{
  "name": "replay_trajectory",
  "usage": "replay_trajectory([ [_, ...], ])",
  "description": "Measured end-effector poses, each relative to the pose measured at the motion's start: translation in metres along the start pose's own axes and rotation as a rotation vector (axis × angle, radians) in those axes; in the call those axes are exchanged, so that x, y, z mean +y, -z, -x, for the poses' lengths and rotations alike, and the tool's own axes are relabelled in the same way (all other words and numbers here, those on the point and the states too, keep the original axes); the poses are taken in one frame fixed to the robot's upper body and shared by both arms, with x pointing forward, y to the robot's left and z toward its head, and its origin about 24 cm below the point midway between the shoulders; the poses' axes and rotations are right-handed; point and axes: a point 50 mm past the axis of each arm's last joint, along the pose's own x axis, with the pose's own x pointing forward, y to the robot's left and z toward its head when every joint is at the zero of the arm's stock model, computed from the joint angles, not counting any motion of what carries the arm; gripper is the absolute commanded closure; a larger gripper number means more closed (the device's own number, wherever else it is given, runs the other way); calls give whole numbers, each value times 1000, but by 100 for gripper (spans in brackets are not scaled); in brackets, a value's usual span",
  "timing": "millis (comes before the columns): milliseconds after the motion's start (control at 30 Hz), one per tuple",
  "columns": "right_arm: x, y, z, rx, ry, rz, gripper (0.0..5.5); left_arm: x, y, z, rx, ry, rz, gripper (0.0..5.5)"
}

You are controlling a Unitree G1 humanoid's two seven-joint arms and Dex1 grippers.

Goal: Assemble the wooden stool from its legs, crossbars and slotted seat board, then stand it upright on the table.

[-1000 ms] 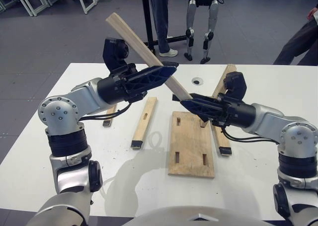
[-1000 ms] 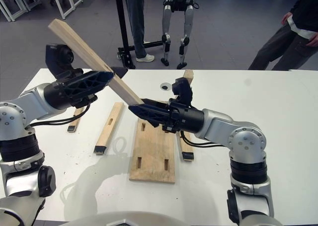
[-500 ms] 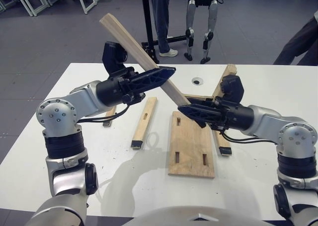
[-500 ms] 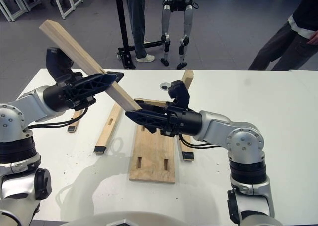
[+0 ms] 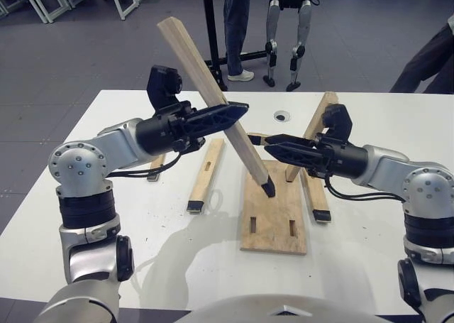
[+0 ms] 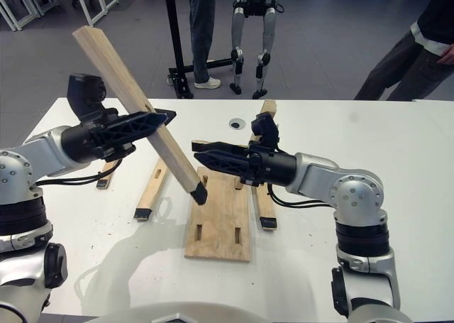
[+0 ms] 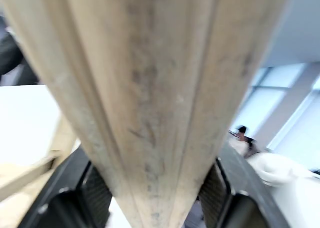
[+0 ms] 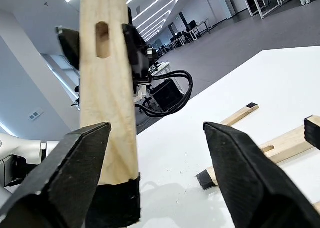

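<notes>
My left gripper (image 5: 230,113) is shut on a wooden leg (image 5: 206,78), held tilted above the table. The leg's black-capped lower end (image 5: 268,189) hangs over the far part of the slotted seat board (image 5: 273,216), which lies flat mid-table. My right gripper (image 5: 268,143) is open just to the right of the leg's lower half. In the right wrist view the leg (image 8: 106,102) stands by one of the wide-spread fingers (image 8: 75,178). In the left wrist view the leg (image 7: 150,87) sits between the dark pads (image 7: 95,198).
Loose wooden parts lie on the white table (image 5: 355,266): one (image 5: 206,168) left of the board, one (image 5: 157,163) under my left arm, one (image 5: 317,199) right of the board; a leg stands in the board behind my right arm. A round hole (image 5: 282,115) sits near the far edge.
The leg has swung steeper and its capped end has come out from the right gripper's fingers, now hanging lower over the board. My right gripper has drawn back to the right.
</notes>
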Motion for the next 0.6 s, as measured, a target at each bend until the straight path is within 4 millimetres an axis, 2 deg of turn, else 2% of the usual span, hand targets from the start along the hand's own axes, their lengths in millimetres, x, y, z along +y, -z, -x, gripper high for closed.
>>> replay_trajectory([
  [100,3,2,3,15,-2,8,88,10,2,4,-40,-58,-3,347],
  [167,7,10,10,70,33,33,78,14,0,7,-67,-86,-20,347],
  [333,-15,68,42,423,622,264,78,14,-9,16,-149,-159,-111,347],
  [400,-14,87,50,527,769,379,78,9,-7,22,-169,-174,-133,347],
  [600,5,110,46,603,757,440,78,0,-12,26,-214,-188,-165,347],
])
